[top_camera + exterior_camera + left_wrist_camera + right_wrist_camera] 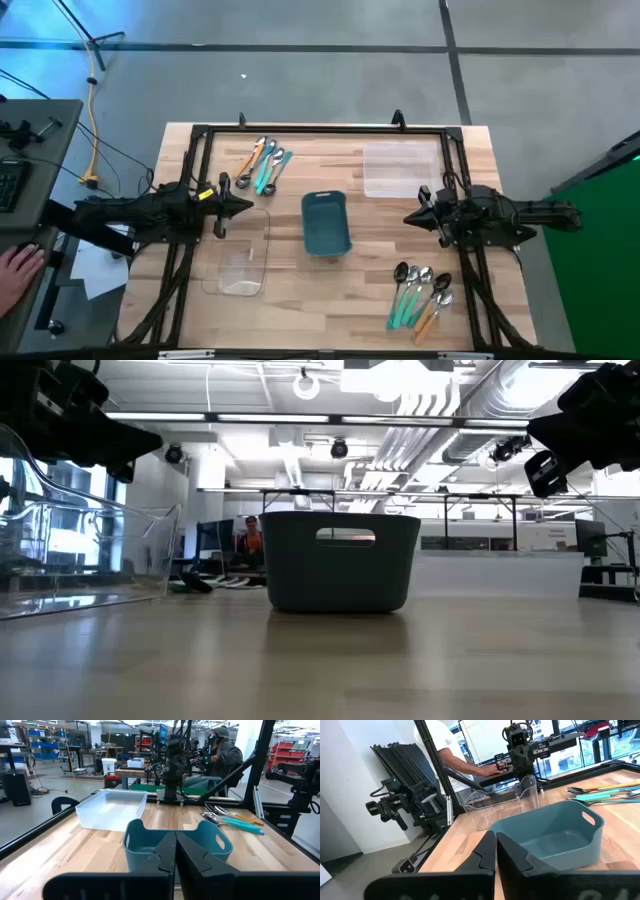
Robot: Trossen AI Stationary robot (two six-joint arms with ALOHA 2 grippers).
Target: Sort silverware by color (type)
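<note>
Two groups of spoons lie flat on the wooden table. One group (265, 162) sits near the far left corner, with orange and teal handles. The other group (422, 295) sits near the near right edge, also seen as spoons (232, 817). The far group shows in the right wrist view as spoons (605, 792). My left gripper (240, 206) hovers shut left of the teal bin (326, 222). My right gripper (415, 216) hovers shut right of it. Both grippers point at the bin, and neither holds anything.
The teal bin (177, 842) stands at the table's middle. A clear tray (243, 262) sits near the left arm and another clear tray (400, 168) lies at the far right. A black frame (320, 130) edges the table. A person's hand (15, 265) is at the left, off the table.
</note>
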